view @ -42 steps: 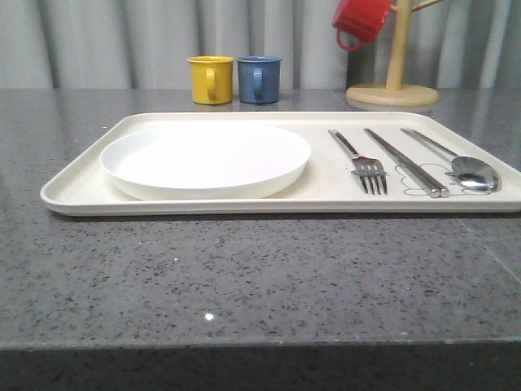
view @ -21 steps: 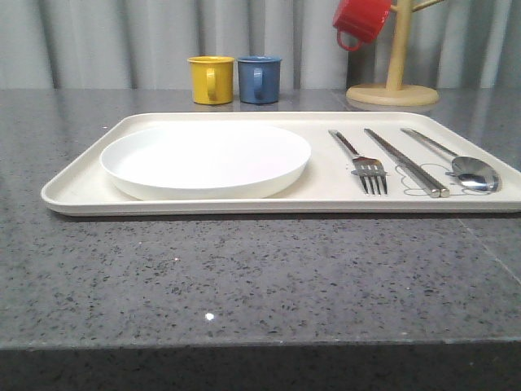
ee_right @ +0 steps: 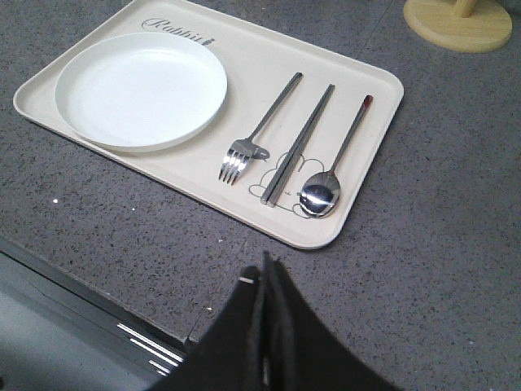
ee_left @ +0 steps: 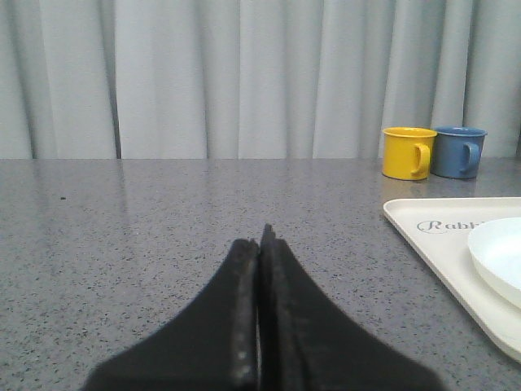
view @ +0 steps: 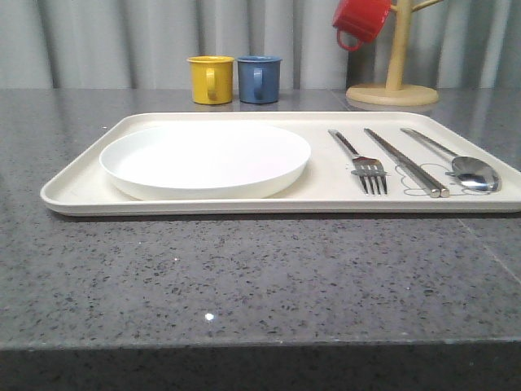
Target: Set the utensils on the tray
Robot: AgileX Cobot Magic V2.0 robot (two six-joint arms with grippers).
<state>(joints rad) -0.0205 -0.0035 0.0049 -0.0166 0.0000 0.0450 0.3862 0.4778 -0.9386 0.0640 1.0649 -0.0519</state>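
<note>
The cream tray (view: 81,192) lies across the grey table, also seen as the tray (ee_right: 374,122) and the tray (ee_left: 423,236). On its right half rest a silver fork (view: 364,160) (ee_right: 259,138), a pair of chopsticks (view: 405,161) (ee_right: 299,142) and a spoon (view: 464,164) (ee_right: 334,167), side by side. My left gripper (ee_left: 260,240) is shut and empty, low over bare table left of the tray. My right gripper (ee_right: 265,273) is shut and empty, above the table's front edge, short of the tray.
A round white plate (view: 205,159) fills the tray's left half. Behind the tray stand a yellow mug (view: 210,79) and a blue mug (view: 259,78). A wooden mug stand (view: 395,81) with a red mug (view: 362,20) is at the back right. Curtains close the back.
</note>
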